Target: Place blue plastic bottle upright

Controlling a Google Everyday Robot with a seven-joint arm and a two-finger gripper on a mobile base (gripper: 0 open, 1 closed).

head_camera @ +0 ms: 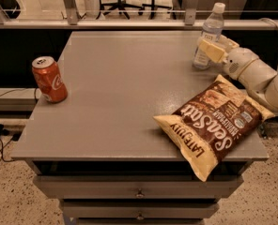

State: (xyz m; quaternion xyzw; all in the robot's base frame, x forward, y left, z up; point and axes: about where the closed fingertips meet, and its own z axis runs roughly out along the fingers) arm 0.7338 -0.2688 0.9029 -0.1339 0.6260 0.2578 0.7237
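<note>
Well left of the jaws, the can (49, 78) stands by the table's (125, 93) left edge, with bare top in between. Your gripper (219, 47) is opening at the lower half of the upright bottle (212, 25), near the far right corner. The chip bag (214, 125) lies just nearside of the jaws.

The blue plastic bottle (211, 28) was stood at the worktop's (125, 88) far right, the hand (216, 48) against it; a can (49, 78) was set at the left edge, a bag (214, 125) front right.
</note>
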